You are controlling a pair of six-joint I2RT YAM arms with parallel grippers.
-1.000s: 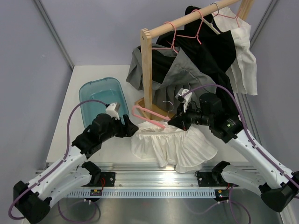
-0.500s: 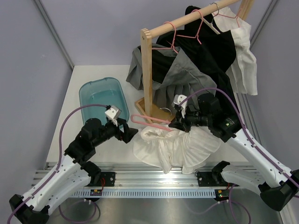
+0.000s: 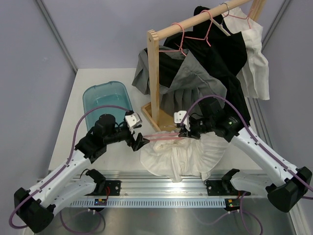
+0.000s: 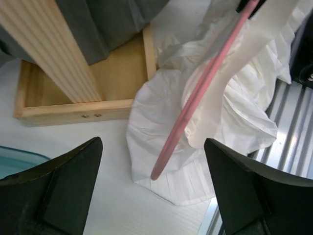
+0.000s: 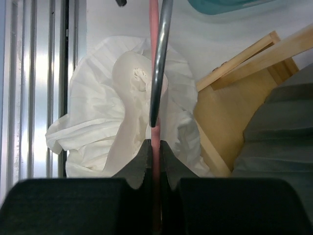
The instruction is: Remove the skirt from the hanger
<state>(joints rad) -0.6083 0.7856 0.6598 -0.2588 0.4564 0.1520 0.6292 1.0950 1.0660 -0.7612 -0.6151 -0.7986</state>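
Observation:
The white pleated skirt (image 3: 183,154) lies bunched on the table's front edge, part of it still draped over the pink hanger (image 3: 161,137). My right gripper (image 3: 186,132) is shut on the pink hanger (image 5: 154,73), whose metal hook (image 5: 161,58) points away from the fingers. The skirt (image 5: 112,127) hangs below it. My left gripper (image 3: 139,142) is open and empty at the hanger's left end. In the left wrist view the hanger's tip (image 4: 188,122) and skirt (image 4: 230,132) lie between the spread fingers, not touched.
A wooden rack post (image 3: 154,78) on its box base (image 4: 83,93) stands just behind. Grey and black skirts (image 3: 195,68) on pink hangers hang from the rail. A teal tub (image 3: 105,100) sits at the back left. A metal rail (image 3: 161,188) runs along the front edge.
My left gripper has risen a little, still near the hanger's left end. My right gripper has come down with the hanger; the skirt has sagged lower.

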